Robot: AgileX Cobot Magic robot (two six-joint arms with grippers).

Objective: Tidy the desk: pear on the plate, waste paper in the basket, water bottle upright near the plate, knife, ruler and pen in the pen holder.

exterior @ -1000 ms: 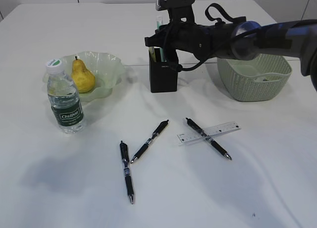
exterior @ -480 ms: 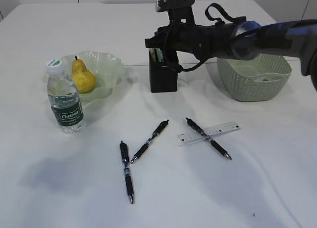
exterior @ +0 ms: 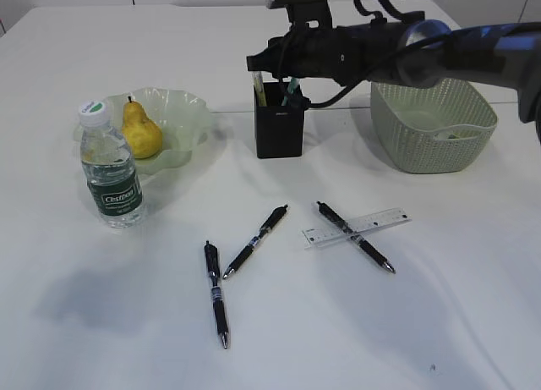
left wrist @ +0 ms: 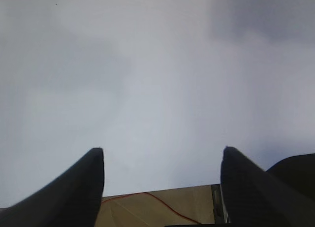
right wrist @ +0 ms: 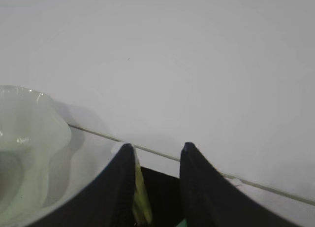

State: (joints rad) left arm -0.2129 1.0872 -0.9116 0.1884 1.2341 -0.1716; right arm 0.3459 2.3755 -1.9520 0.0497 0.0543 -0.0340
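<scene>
Your right gripper (exterior: pixel 272 68) sits just above the pen holder (exterior: pixel 279 129), its jaws a little apart and gripping nothing. Your left gripper (left wrist: pixel 162 158) is wide apart over the bare desk (exterior: pixel 439 314). Three pens (exterior: pixel 255 239) and the ruler (exterior: pixel 357 227) lie on the desk.

A staged test room, like a lab: a bare white bench (exterior: pixel 101 43) set against white wall panels, a robot arm (exterior: pixel 473 47) reaching over it.
</scene>
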